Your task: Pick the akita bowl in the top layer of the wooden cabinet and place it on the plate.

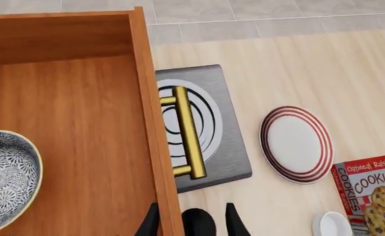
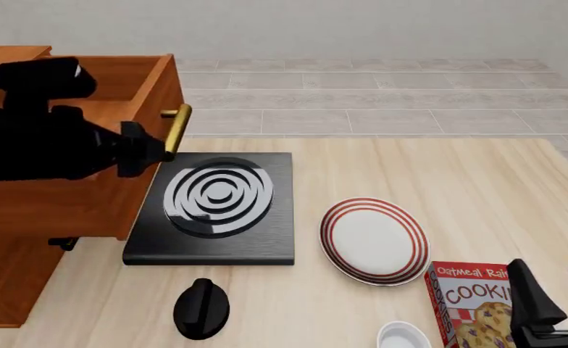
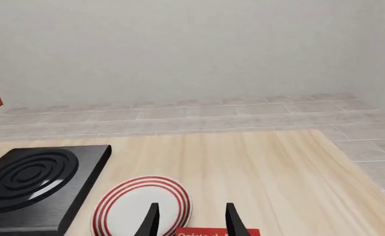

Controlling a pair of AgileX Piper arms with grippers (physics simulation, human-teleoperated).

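**Akita bowl sits in the open top drawer**

Akita bowl (image 1: 6, 179) lies on the floor of the pulled-out top drawer (image 1: 81, 123) of the cabinet (image 2: 14, 217), and nothing is touching it. Your left gripper (image 1: 191, 221) hovers over the drawer's front wall, near the brass handle (image 1: 187, 132); its fingers (image 1: 235, 221) are spread with nothing between them. In the front view the left arm (image 2: 52, 138) covers much of the drawer, so you cannot see the bowl there.

The plate (image 2: 375, 241) rests bare on the tabletop (image 2: 477, 181), just right of the black stove (image 2: 216, 210). A cookie box (image 2: 472, 308) lies near the plate's right edge, with a small white bowl (image 2: 404, 336) beside it.

Your right gripper (image 3: 191, 219) hangs low at the front right, above the cookie box, its fingers (image 3: 233, 219) apart and empty.
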